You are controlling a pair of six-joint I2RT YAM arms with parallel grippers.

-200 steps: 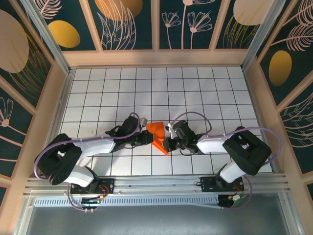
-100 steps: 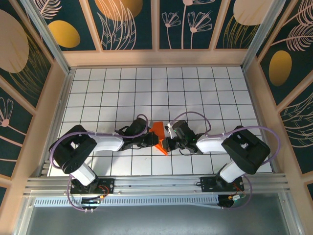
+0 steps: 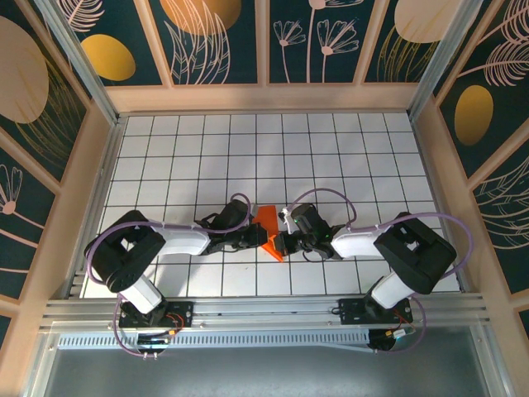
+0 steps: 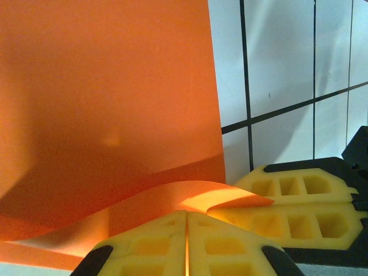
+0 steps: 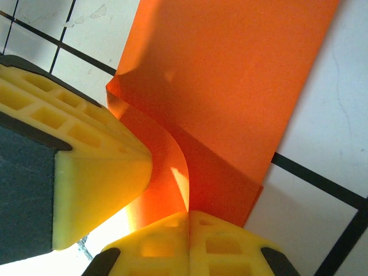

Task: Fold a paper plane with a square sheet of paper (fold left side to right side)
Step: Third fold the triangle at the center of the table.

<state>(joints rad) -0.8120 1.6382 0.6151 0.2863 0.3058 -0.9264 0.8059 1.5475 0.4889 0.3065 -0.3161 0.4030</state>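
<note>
- The bright orange folded sheet of paper (image 3: 268,225) lies toward 6 o'clock on the white tiled table with black grid lines (image 3: 331,149), with one flap curling up off it.
- The left gripper (image 3: 258,239) sits at the paper's 8 o'clock and the right gripper (image 3: 283,242) at its 4 o'clock. Both claws are closed tight with their tips at the raised flap. The right one nips the flap; I cannot tell whether the left one does.
- My judgement is that the left-to-right fold is in hand. The next move calls for laying the flap flat with edges matched, then pressing the crease.
- Dark teal wall panels with gold leaf drawings (image 3: 223,41) surround the table.

A white surface (image 3: 331,149) gridded in black is enclosed by wood-framed, plant-printed teal panels (image 3: 331,41); an aluminium rail (image 3: 264,313) is mounted along its near edge.
</note>
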